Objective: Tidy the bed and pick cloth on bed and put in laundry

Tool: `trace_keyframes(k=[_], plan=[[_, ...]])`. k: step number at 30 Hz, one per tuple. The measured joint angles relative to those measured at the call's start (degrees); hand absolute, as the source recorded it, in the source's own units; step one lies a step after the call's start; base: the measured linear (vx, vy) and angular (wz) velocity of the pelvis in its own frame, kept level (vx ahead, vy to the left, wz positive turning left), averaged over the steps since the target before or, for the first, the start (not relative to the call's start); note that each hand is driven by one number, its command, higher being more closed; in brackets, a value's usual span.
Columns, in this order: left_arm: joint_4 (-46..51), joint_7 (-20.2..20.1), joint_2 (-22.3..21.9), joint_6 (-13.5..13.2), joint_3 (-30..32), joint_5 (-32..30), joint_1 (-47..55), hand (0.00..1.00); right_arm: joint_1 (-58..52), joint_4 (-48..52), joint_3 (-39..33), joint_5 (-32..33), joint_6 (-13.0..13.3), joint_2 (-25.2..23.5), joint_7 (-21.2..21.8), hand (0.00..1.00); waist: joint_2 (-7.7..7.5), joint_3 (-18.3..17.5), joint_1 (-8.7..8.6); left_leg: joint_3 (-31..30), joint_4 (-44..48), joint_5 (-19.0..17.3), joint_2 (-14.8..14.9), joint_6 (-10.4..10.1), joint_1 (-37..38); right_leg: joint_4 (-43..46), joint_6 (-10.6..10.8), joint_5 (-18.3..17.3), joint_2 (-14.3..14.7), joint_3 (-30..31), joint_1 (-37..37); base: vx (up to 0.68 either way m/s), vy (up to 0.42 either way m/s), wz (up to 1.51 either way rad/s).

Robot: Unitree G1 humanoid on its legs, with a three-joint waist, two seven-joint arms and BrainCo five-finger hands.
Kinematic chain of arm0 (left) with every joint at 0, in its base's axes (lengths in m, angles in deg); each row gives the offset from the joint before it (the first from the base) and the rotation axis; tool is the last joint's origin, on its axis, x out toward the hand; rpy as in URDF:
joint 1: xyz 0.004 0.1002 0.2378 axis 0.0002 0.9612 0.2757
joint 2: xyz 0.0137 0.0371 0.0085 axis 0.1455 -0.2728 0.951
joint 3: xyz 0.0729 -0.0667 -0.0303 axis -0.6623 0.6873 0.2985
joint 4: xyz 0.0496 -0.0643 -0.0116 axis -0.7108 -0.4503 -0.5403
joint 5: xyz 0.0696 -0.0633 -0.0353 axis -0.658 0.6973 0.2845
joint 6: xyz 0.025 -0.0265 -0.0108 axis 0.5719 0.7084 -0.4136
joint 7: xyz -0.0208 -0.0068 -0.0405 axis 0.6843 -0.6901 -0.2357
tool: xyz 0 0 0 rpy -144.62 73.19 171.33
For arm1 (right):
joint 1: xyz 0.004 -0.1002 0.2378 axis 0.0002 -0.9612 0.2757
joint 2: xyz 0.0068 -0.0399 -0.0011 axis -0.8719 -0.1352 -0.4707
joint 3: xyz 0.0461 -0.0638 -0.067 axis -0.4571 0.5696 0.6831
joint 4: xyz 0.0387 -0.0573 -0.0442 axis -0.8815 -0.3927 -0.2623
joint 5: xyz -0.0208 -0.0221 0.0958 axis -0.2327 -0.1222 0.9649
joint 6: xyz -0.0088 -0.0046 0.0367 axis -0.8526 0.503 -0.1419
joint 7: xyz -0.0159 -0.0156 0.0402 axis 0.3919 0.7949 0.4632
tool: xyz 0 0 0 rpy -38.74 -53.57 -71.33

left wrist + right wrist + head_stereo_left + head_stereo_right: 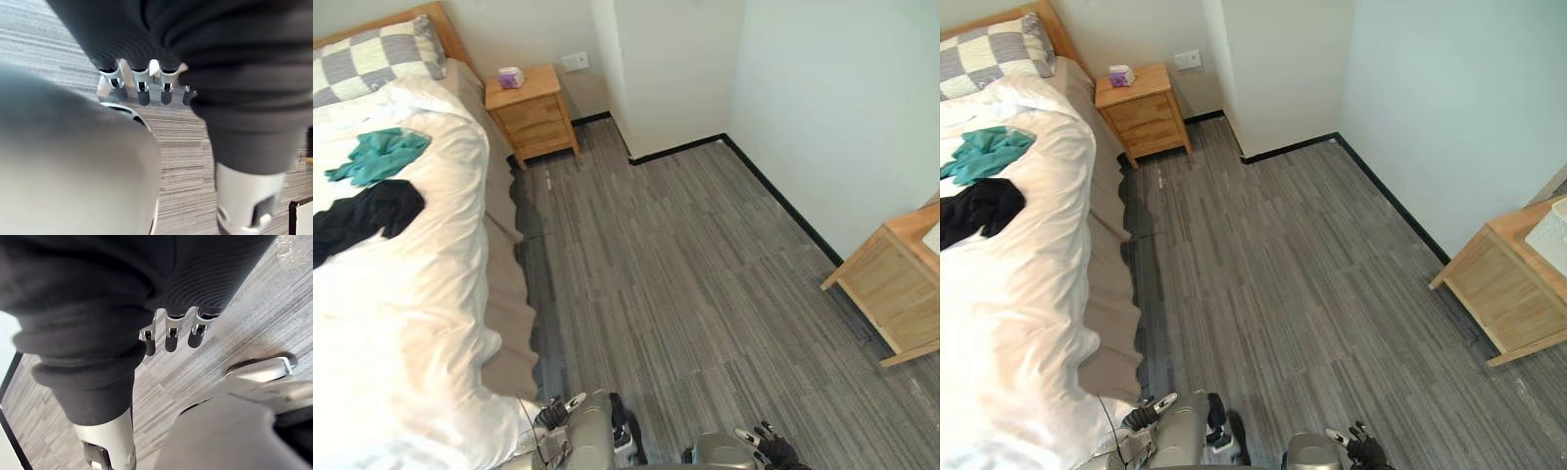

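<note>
Nearest the robot, the left hand is hanging low beside the body with its fingers straight, side by side and holding nothing. The right hand is doing the same on the other side, its fingers relaxed in a loose row over the grey floor. Neither hand is touching the bed, so the task seems to be sitting at its very start, with the robot standing off the near corner and looking the room over. The white duvet is lying rumpled and drooping over the bed's brown side. Off to the right, a wooden cabinet is standing against the wall, carrying something white that may be the laundry basket, though I cannot tell. Farther up the duvet, the black cloth is sprawling near the middle of the bed. The teal cloth is lying bunched just beyond it, close by but apart. Past them a checked pillow is resting at the headboard, and a nightstand with a small box is standing beside it. The next move is probably calling for a turn and a few steps toward the bed, since both cloths are lying well out of reach, and then a reach across the duvet with fingers spreading over the black cloth, the nearer one.
</note>
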Motion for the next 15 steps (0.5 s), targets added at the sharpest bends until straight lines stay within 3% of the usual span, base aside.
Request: trace_keyframes(k=[2,3,5,6,7,8,9,11,13,15], plan=[[-0.9,0.0,0.1,0.1,0.0,0.1,-0.2,0.00,-0.1,-0.2,-0.6,-0.8,0.1,-0.2,0.5,0.00,-0.24,-0.2,0.12,2.6,-5.0,0.2,-0.2,2.2,2.2,-2.3,1.9,-1.1,-0.2,0.1,3.3,0.47,0.086,-0.08],[-1.0,0.1,0.2,0.2,0.0,0.5,-0.3,0.00,0.1,-0.3,-0.8,-2.2,0.1,-0.3,0.6,0.00,-1.03,-0.7,0.12,2.9,-5.0,1.6,-1.5,7.9,2.8,-2.8,3.9,-2.2,-1.5,0.1,4.3,0.51,0.136,-0.16],[-1.5,0.5,0.1,0.8,-0.1,1.7,-0.3,0.00,0.6,-0.8,-1.0,-3.6,0.0,-0.2,0.7,0.00,-1.79,-2.7,0.44,3.7,-5.6,-0.6,-4.4,13.3,2.8,2.5,5.9,-2.7,-4.0,-0.1,1.7,0.60,0.193,-0.15],[-2.0,1.2,0.6,1.4,-0.1,1.9,-0.3,0.00,1.3,-0.9,-1.2,-4.4,-0.1,-0.8,0.8,0.00,-3.05,-3.5,0.49,3.9,-7.5,-1.5,-6.5,13.8,3.7,12.8,9.8,-1.6,-6.4,-0.4,-3.3,0.56,0.192,-0.02],[-2.1,1.4,0.8,1.5,-0.1,2.1,-0.3,0.00,1.6,-1.0,-1.2,-4.4,-0.2,-1.2,0.9,0.00,-3.51,-3.6,0.47,3.7,-8.4,-1.9,-7.4,14.0,4.5,18.9,12.5,0.4,-7.4,-0.3,-6.1,0.54,0.214,0.26],[-2.8,1.6,1.3,1.5,-0.6,2.4,-0.4,0.00,1.9,-1.0,-1.2,-4.4,-0.6,-1.9,1.0,0.00,-4.17,-3.7,0.28,2.1,-9.8,-2.5,-9.0,14.1,6.3,31.1,15.3,5.9,-9.3,0.2,-11.8,0.64,0.241,0.65],[-3.7,2.0,1.5,1.5,-1.2,2.4,-0.3,0.00,1.9,-1.1,-1.1,-4.4,-1.0,-1.6,0.9,0.00,-4.15,-3.7,-0.24,0.2,-10.8,-3.1,-10.0,14.1,9.2,40.2,15.5,7.1,-11.1,-1.1,-15.4,0.63,0.219,0.86],[-4.3,2.6,1.6,1.5,-2.5,2.7,-0.1,0.00,1.9,-1.1,-0.7,-4.4,-0.9,-1.0,0.9,0.00,-3.48,-3.7,-0.17,-3.6,-12.9,-3.3,-10.4,14.1,13.6,43.5,12.6,6.0,-13.2,-5.1,-18.7,0.44,0.104,0.84],[-4.8,2.8,2.3,1.4,-4.5,2.9,-0.2,0.00,2.6,-1.0,-0.6,-3.0,-0.5,-0.6,0.8,0.00,-2.40,-3.3,-0.33,-8.9,-16.5,-2.9,-10.3,13.2,18.0,35.2,11.1,4.5,-12.1,-7.6,-21.3,0.48,0.017,1.09],[-4.8,2.9,2.3,1.5,-5.3,2.9,-0.2,0.00,2.5,-1.0,-0.2,-1.4,-0.5,-0.5,0.8,0.00,-2.23,-3.2,-0.22,-12.4,-18.2,-3.2,-9.6,11.9,20.0,23.6,11.0,4.1,-10.2,-7.2,-22.8,0.36,-0.057,1.12]])
